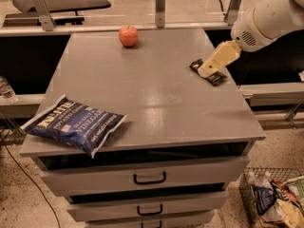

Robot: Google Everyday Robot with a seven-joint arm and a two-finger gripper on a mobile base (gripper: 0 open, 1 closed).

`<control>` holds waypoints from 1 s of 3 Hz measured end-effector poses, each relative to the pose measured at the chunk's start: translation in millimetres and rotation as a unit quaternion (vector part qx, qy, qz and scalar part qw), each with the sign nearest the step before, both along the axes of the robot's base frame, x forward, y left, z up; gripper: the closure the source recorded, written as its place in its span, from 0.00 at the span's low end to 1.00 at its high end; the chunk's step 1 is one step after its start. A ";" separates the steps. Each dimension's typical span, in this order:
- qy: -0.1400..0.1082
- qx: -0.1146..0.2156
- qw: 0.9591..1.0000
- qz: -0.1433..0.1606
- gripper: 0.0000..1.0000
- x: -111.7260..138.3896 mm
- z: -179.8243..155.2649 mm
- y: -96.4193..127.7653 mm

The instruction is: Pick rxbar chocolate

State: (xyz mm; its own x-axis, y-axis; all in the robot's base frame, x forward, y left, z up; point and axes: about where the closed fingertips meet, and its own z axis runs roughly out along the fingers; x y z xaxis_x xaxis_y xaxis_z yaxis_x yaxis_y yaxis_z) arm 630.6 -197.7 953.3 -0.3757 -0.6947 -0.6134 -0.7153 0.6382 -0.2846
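**Gripper above the snack bar, pick not yet done**

The snack bar [217, 79] is lying flat on the grey table [142, 94], near its right edge in the right middle of the frame. The gripper [205, 71] is sitting right over the bar's middle, covering part of the black wrapper so that only the two ends are showing. I cannot tell whether the gripper is open or closed, nor whether it is touching the wrapper or hanging above it. Because of this, I cannot say whether the approach is finished, but the grasp and the lift are left to do: the bar is not off the surface. The white arm [266, 23] is entering from the upper right corner and slanting down to the left, its cream-coloured end pointing at the bar. The red apple [128, 35] is sitting well apart at the top centre of the table, and the blue chip bag [73, 126] is lying at the lower left, overhanging the corner
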 end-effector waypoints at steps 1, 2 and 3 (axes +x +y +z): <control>0.000 0.041 0.998 -0.043 0.00 21.1 -13.2 -13.0; 0.013 0.084 0.992 -0.092 0.00 58.5 -36.5 -31.0; 0.029 0.103 0.987 -0.117 0.00 85.3 -54.5 -39.3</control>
